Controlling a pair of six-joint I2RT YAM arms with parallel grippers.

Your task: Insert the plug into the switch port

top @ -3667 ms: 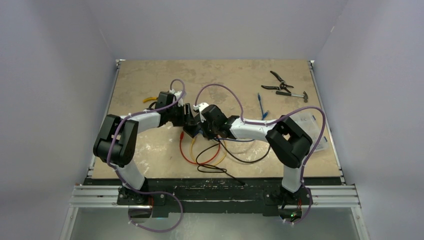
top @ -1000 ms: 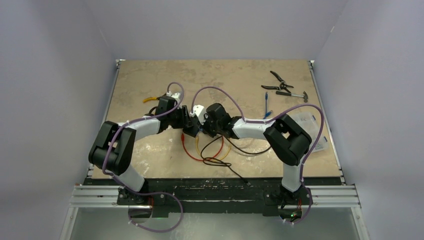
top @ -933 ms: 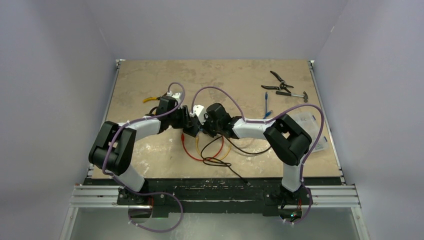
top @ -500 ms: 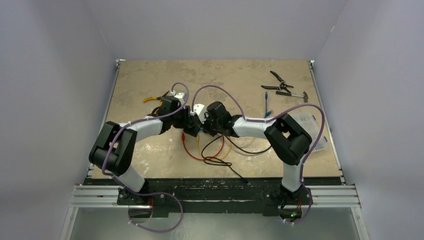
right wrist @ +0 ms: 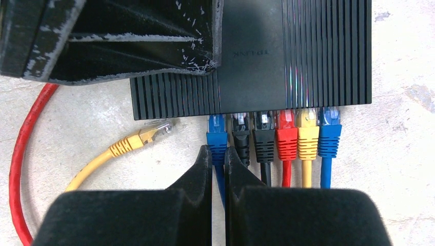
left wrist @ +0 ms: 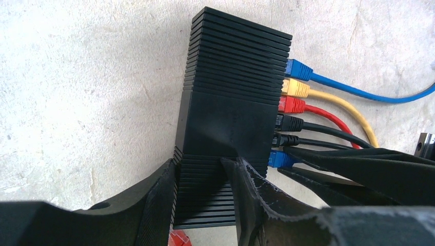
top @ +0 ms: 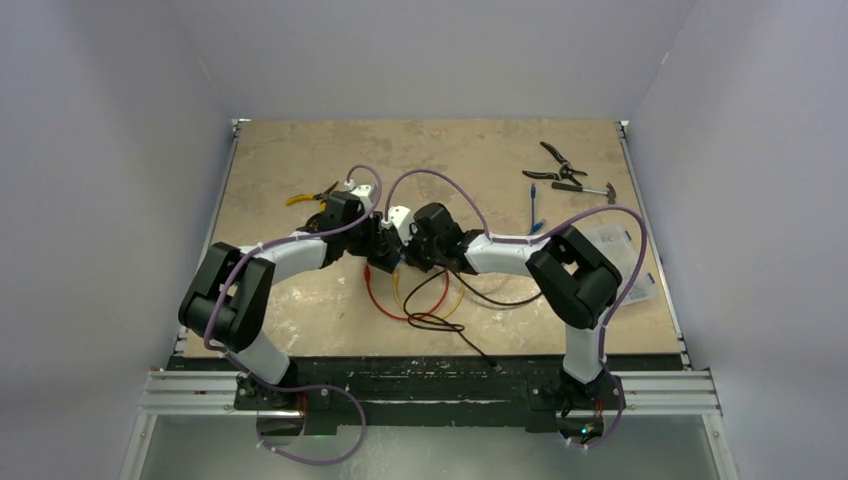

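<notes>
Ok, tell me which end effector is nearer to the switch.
Left. The left end effector clamps the switch at one end; the right end effector pinches the blue plug at the socket edge, not touching the switch itself.

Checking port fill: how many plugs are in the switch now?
6, in one row along the switch edge: blue plug pinched by the right gripper, then black, black, red, yellow, blue. Another yellow plug lies loose. Ports under the left gripper may be hidden.
</notes>
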